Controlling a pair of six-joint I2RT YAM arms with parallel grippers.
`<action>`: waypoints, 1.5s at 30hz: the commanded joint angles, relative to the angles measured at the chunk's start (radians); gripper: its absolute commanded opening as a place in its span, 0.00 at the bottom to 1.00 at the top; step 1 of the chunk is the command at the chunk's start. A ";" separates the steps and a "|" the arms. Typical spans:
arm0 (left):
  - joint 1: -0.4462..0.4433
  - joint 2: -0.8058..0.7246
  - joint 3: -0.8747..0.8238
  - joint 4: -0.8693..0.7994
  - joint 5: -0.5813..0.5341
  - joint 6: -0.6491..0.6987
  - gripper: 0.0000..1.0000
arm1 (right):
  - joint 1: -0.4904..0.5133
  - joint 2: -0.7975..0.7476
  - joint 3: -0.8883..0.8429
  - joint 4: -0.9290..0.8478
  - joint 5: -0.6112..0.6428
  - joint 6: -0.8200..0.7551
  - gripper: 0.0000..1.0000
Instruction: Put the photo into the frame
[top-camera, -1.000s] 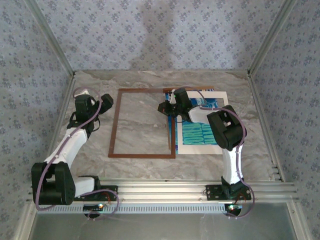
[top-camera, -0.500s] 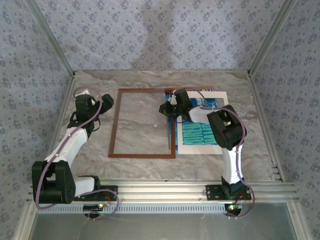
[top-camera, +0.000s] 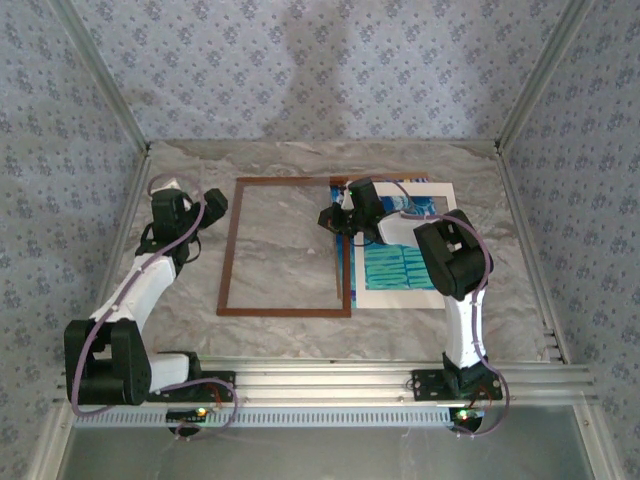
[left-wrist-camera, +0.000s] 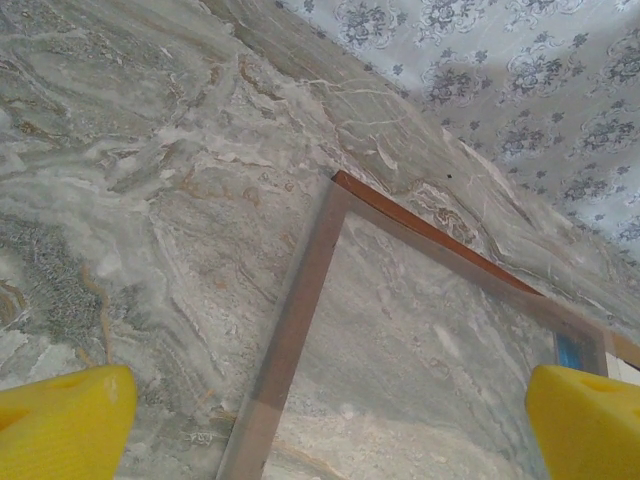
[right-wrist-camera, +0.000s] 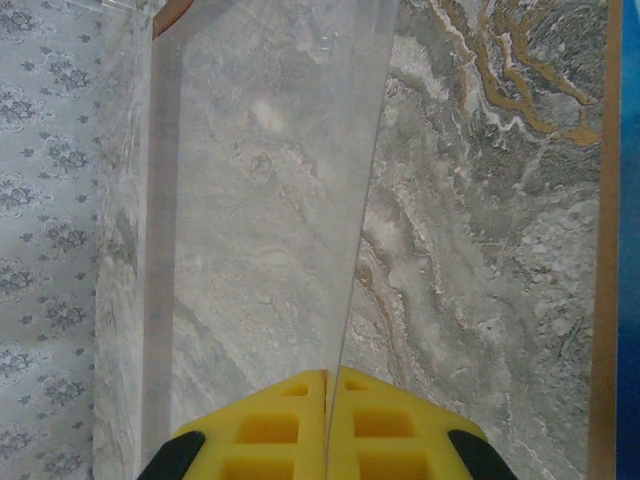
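Note:
The thin reddish-brown frame (top-camera: 228, 250) lies flat on the marble table, left of centre. The blue-teal photo (top-camera: 400, 268) lies on a white mat just right of the frame, partly under my right arm. My right gripper (top-camera: 332, 216) sits over the frame's right rail, shut on the edge of a clear sheet (right-wrist-camera: 270, 200) that reaches out over the frame opening. In the right wrist view the yellow right gripper (right-wrist-camera: 326, 385) pinches that sheet, with the frame rail (right-wrist-camera: 603, 250) at the right. My left gripper (left-wrist-camera: 328, 425) hangs open just left of the frame, nothing between its fingers.
A white mat (top-camera: 455, 200) and a strip of brown board (top-camera: 410, 181) lie under the photo at the right. Patterned walls with metal posts close in the table on three sides. Bare marble lies in front of the frame and at the far left.

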 joint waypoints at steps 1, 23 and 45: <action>-0.008 0.002 -0.011 0.023 0.018 0.015 1.00 | -0.001 0.024 0.014 -0.041 -0.033 -0.010 0.00; -0.010 0.017 -0.009 0.030 0.020 0.016 1.00 | 0.000 0.029 0.060 -0.175 0.010 -0.027 0.00; -0.010 0.037 -0.007 0.031 0.022 0.028 0.99 | -0.004 0.011 0.093 -0.242 0.034 -0.071 0.00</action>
